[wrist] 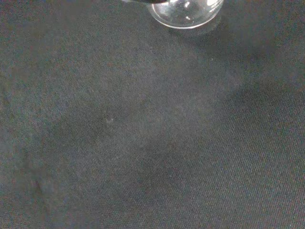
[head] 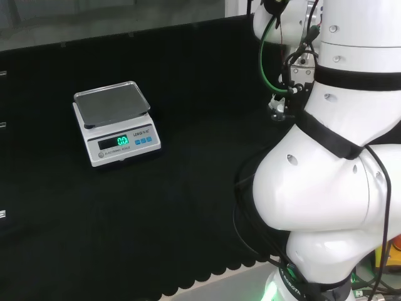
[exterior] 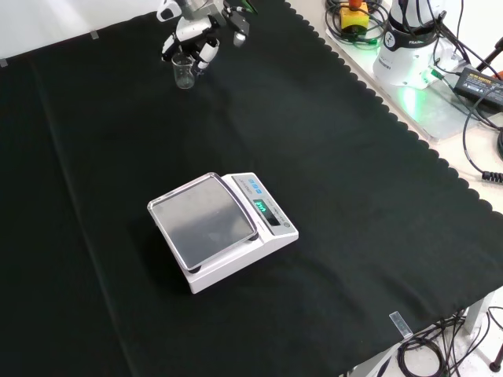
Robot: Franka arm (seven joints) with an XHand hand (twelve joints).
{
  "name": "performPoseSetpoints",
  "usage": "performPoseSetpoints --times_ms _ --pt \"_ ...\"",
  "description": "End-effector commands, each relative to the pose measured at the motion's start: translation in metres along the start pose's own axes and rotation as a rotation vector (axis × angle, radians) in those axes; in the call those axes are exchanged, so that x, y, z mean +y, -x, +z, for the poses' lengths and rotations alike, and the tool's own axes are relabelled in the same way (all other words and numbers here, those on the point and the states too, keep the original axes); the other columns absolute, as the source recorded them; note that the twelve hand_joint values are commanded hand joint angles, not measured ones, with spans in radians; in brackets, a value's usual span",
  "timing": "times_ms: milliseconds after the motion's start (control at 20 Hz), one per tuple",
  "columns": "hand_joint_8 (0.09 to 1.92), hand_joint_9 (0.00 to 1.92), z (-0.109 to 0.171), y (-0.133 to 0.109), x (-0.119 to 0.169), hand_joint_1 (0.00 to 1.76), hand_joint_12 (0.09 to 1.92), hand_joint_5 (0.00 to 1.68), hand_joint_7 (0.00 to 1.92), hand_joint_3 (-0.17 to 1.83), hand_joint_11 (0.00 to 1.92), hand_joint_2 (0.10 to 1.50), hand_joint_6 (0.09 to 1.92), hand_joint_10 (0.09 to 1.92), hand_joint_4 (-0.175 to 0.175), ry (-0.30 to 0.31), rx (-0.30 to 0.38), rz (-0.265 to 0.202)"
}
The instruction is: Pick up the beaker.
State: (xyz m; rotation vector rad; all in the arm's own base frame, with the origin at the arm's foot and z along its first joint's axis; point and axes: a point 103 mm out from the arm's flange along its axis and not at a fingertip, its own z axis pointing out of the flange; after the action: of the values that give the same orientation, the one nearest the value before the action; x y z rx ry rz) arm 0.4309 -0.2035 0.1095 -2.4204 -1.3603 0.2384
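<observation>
Black-and-white hand (exterior: 191,35) had fingers curled round small clear glass beaker (exterior: 183,72), upright on black cloth (exterior: 330,157).

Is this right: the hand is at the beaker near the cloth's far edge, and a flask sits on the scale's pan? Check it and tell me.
Not quite. In the front view the scale has a bare pan, with nothing on it; the head view shows the same. The rest holds: the hand is at the beaker near the far edge of the cloth.
</observation>
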Motion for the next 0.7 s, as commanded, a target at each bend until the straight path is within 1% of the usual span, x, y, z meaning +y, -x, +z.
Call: performPoseSetpoints --times_ms 50,250,300,400,550,700 --pt "1.03 1.16 -0.018 -0.006 -0.011 1.22 0.81 0.44 0.65 -0.17 1.33 1.20 0.84 0.94 -0.175 0.012 0.005 -0.018" --pt "1.04 1.17 -0.042 -0.012 -0.022 1.22 0.82 0.45 0.65 -0.17 1.33 1.20 0.85 0.94 -0.175 0.010 0.008 -0.049" --pt "1.04 1.17 -0.049 -0.010 -0.025 1.22 0.82 0.45 0.65 -0.17 1.33 1.20 0.85 0.94 -0.175 0.002 0.022 -0.071" --pt "1.04 1.17 -0.067 -0.008 -0.033 1.22 0.82 0.45 0.65 -0.17 1.33 1.20 0.85 0.94 -0.175 0.006 0.022 -0.091" --pt "1.04 1.17 -0.089 -0.006 -0.044 1.22 0.83 0.45 0.65 -0.17 1.33 1.20 0.86 0.95 -0.175 0.012 0.011 -0.095" --pt "1.04 1.18 -0.104 -0.013 -0.057 1.22 0.83 0.45 0.65 -0.17 1.33 1.21 0.86 0.95 -0.175 0.030 -0.001 -0.091"
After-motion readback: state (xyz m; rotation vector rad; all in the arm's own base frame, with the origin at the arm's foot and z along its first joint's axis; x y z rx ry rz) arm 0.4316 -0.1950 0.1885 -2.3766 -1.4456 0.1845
